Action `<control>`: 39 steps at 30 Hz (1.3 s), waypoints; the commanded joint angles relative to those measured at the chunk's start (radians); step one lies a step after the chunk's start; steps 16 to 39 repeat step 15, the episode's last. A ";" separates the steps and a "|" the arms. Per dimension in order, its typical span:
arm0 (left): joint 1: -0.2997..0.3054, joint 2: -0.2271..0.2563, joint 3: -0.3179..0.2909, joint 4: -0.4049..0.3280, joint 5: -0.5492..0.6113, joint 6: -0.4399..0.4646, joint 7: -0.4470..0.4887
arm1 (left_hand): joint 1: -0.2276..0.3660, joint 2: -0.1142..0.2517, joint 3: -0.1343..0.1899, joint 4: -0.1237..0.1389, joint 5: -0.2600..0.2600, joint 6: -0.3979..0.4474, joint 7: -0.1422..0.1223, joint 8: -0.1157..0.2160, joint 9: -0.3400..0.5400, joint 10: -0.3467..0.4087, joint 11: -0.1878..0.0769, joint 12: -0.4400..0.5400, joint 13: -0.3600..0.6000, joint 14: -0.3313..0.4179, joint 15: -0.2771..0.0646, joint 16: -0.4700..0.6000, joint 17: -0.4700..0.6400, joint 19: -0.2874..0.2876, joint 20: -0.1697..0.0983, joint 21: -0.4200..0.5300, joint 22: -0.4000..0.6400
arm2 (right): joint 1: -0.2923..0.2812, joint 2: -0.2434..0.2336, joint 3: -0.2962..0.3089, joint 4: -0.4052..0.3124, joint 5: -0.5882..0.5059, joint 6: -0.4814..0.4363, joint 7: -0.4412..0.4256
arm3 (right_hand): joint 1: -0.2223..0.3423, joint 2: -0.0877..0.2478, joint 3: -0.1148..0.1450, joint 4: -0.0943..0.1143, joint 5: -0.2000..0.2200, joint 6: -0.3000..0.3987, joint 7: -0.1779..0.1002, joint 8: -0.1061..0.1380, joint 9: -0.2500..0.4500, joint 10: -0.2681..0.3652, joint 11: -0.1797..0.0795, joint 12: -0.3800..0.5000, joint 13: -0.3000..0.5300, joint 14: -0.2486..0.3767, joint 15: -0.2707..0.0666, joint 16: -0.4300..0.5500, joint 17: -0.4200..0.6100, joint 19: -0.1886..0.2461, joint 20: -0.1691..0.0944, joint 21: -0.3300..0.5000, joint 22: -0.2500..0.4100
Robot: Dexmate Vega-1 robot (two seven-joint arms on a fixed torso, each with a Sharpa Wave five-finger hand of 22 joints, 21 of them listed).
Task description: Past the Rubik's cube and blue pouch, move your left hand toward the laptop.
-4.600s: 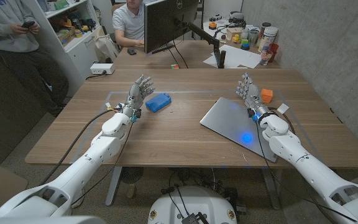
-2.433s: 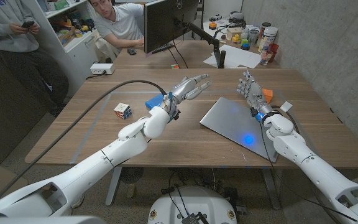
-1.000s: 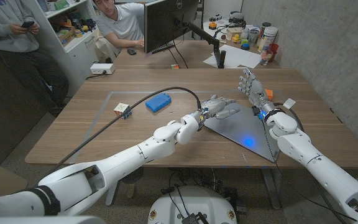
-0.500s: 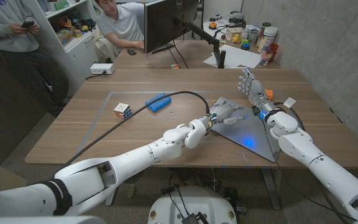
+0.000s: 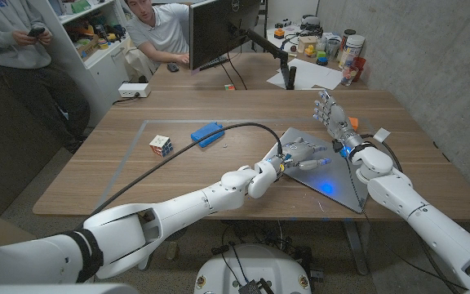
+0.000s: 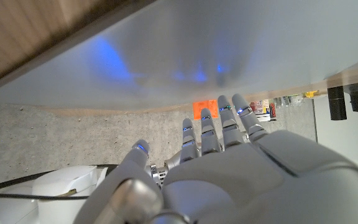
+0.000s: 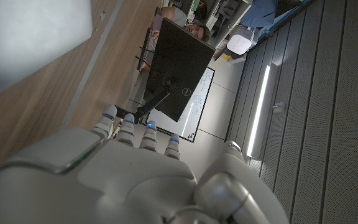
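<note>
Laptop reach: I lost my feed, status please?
Left hand open, over the closed silver laptop. Right hand open, upright beside it. Rubik's cube and blue pouch behind the left arm; nothing blocking.

A wooden table (image 5: 121, 171) is carrying a Rubik's cube (image 5: 161, 144), a blue pouch (image 5: 208, 132) beside it, a closed grey laptop (image 5: 333, 184) and an orange block (image 5: 352, 123).

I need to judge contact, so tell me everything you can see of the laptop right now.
The laptop is a closed, silver-grey slab with a smooth metallic-looking lid, lying flat and skewed on the wooden table toward its right side. A blue light spot glows on the lid. The left hand is over its far corner; contact is unclear. The right hand stands beside it.
</note>
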 commanded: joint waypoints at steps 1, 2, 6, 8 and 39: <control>-0.014 -0.007 0.026 0.015 0.001 0.003 -0.002 | 0.000 0.016 0.008 0.001 0.007 0.007 0.001 0.007 0.002 0.007 0.002 0.003 0.005 -0.003 0.008 0.005 0.005 0.000 0.008 0.004 0.004 | -0.002 0.002 0.002 0.013 0.008 0.005 0.008 | -0.003 -0.006 -0.002 -0.003 0.002 0.000 -0.002 0.003 0.003 0.004 -0.003 0.007 0.002 0.004 0.006 0.002 0.001 -0.027 0.010 -0.003 0.004; -0.014 -0.006 0.026 0.012 0.001 0.006 -0.005 | 0.000 0.016 0.008 0.001 0.007 0.007 0.001 0.007 0.002 0.007 0.002 0.003 0.005 -0.003 0.008 0.005 0.005 0.000 0.008 0.004 0.004 | -0.002 0.003 0.003 0.013 0.010 0.004 0.007 | -0.003 -0.006 -0.002 -0.003 0.002 0.000 -0.002 0.003 0.003 0.004 0.001 0.007 0.002 0.004 0.006 0.003 0.001 -0.027 0.010 -0.003 0.004; -0.017 -0.006 0.030 0.011 0.006 0.007 -0.005 | 0.000 0.016 0.008 0.001 0.007 0.007 0.001 0.007 0.002 0.007 0.002 0.003 0.005 -0.003 0.008 0.005 0.005 0.000 0.008 0.004 0.004 | -0.001 0.004 0.004 0.018 0.011 0.009 0.010 | -0.004 -0.006 -0.003 -0.003 0.003 0.002 -0.002 0.003 0.003 0.004 -0.002 0.007 0.002 0.005 0.007 0.003 0.002 -0.027 0.010 -0.003 0.003; -0.019 -0.006 0.031 0.011 0.007 0.009 -0.006 | 0.000 0.016 0.008 0.001 0.007 0.007 0.001 0.007 0.002 0.007 0.002 0.003 0.005 -0.003 0.008 0.005 0.005 0.000 0.008 0.004 0.004 | 0.000 0.004 0.004 0.019 0.010 0.009 0.010 | -0.005 -0.006 -0.003 -0.003 0.003 0.003 -0.002 0.003 0.003 0.004 -0.002 0.007 0.002 0.005 0.007 0.003 0.002 -0.027 0.010 -0.003 0.003; -0.023 -0.006 0.034 0.012 0.012 0.012 -0.001 | 0.000 0.016 0.008 0.001 0.007 0.007 0.001 0.007 0.002 0.007 0.002 0.003 0.005 -0.003 0.008 0.005 0.005 0.000 0.008 0.004 0.004 | 0.003 0.005 0.002 0.021 0.009 0.007 0.009 | -0.005 -0.006 -0.004 -0.003 0.003 0.004 -0.002 0.003 0.003 0.003 0.001 0.006 0.002 0.004 0.006 0.002 0.002 -0.027 0.010 -0.004 0.003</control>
